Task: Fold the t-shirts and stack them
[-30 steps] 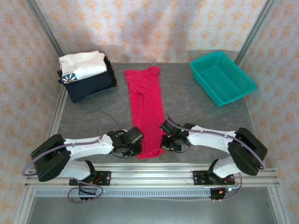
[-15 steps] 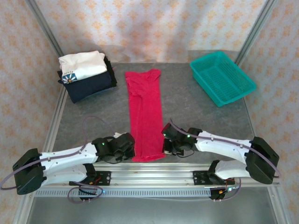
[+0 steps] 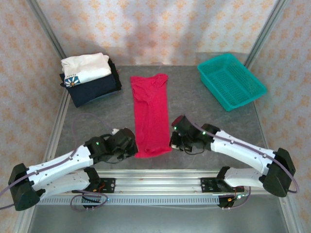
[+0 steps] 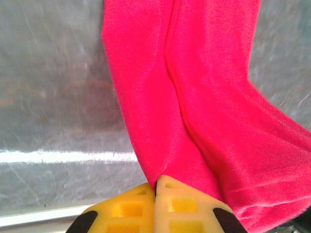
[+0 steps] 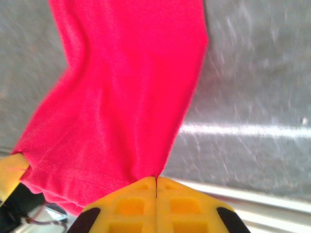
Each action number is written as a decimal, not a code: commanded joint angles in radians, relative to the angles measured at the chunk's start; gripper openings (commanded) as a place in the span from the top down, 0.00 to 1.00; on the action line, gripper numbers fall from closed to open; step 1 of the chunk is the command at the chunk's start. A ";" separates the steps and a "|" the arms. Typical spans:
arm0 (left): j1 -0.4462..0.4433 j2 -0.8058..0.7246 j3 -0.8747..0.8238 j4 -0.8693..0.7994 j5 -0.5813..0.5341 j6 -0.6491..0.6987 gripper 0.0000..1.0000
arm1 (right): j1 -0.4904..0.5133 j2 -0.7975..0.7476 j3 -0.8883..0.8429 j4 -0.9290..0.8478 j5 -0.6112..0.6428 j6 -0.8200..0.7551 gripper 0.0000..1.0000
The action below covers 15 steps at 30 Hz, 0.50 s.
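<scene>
Here, my left gripper point(image 4: 155, 188) and right gripper point(image 5: 155, 183), jaws pressed together, each pinch a near hem corner of the plain bright red short-sleeved cloth t-shirt point(image 3: 150, 114). The shirt lies as a long strip down the middle of the grey table point(image 3: 204, 109). At far left, a folded white t-shirt point(image 3: 85, 65) sits atop a dark navy t-shirt point(image 3: 95, 88).
</scene>
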 commanded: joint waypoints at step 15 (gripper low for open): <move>0.483 0.464 0.490 -0.127 0.208 0.446 1.00 | -0.341 0.540 0.584 -0.251 -0.145 -0.444 1.00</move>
